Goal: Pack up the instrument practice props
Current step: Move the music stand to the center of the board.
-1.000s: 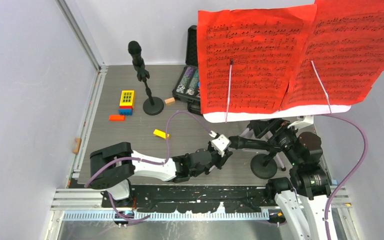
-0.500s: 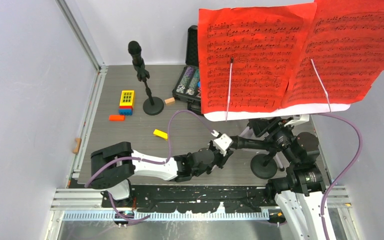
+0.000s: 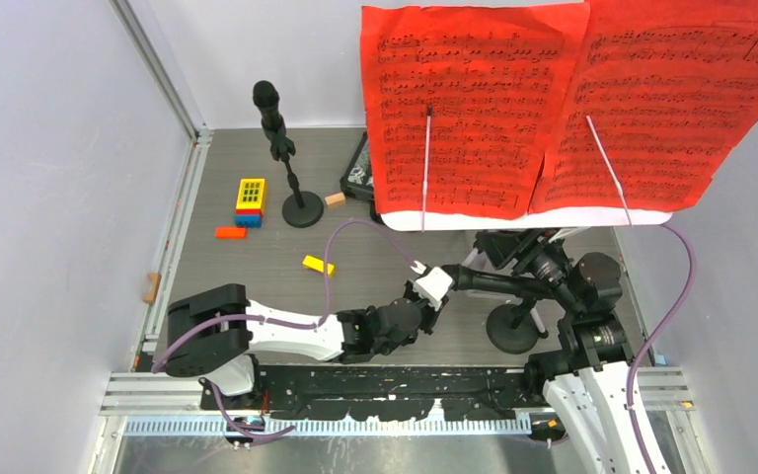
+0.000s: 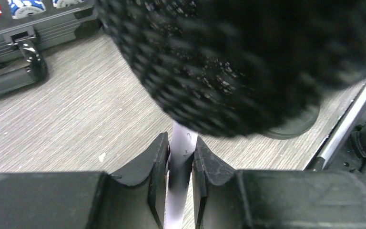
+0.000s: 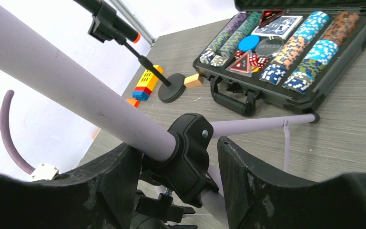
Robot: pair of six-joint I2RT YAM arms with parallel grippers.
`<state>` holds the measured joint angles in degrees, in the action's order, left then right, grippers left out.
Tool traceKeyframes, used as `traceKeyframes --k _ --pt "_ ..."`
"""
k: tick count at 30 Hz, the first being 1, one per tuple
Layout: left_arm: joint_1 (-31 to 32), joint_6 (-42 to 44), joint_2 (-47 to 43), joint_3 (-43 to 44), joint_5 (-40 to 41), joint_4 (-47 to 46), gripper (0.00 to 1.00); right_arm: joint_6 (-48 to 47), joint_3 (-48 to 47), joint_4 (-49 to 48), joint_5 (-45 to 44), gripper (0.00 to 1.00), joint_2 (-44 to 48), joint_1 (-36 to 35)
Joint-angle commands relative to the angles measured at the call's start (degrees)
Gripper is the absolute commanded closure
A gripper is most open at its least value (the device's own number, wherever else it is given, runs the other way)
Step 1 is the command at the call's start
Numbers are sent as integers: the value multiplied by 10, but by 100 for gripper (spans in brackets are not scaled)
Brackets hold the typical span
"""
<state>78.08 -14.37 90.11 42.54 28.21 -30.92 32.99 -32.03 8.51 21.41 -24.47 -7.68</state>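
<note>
The white music rack (image 3: 513, 219) carries two red sheet-music pages (image 3: 454, 109) and leans over the right of the table. My right gripper (image 3: 543, 265) is shut on the black collar (image 5: 195, 148) of its silver pole (image 5: 76, 90). My left gripper (image 3: 449, 283) is shut on a thin silver leg rod (image 4: 178, 191). A black microphone (image 3: 498, 284) lies level just beyond the left gripper and fills the left wrist view (image 4: 248, 62). Its round base (image 3: 513, 331) is below it. The other microphone (image 3: 268, 99) stands upright at the back left on its base (image 3: 303, 209).
An open black case of poker chips (image 5: 290, 47) sits at the back, mostly hidden under the pages in the top view (image 3: 358, 176). Yellow and blue blocks (image 3: 250, 197), an orange block (image 3: 229, 233) and a yellow block (image 3: 317, 264) lie on the left. Walls close in both sides.
The music rack and its red pages have moved to the left. My right arm has shifted left with it, and my left gripper has moved slightly left, still on the rod.
</note>
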Motion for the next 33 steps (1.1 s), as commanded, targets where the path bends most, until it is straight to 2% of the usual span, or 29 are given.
traceKeyframes --k 1,18,24,33 --pt "47 -18 30 -19 17 190 100 53 22 5 -13 53 -41 1" --pt "157 -70 81 37 83 221 100 32 -11 120 -5 56 33 0" --pt "163 -94 74 19 110 228 100 31 -4 116 -8 57 18 1" --pt "163 -112 33 -16 143 260 100 42 1 52 7 60 -50 -7"
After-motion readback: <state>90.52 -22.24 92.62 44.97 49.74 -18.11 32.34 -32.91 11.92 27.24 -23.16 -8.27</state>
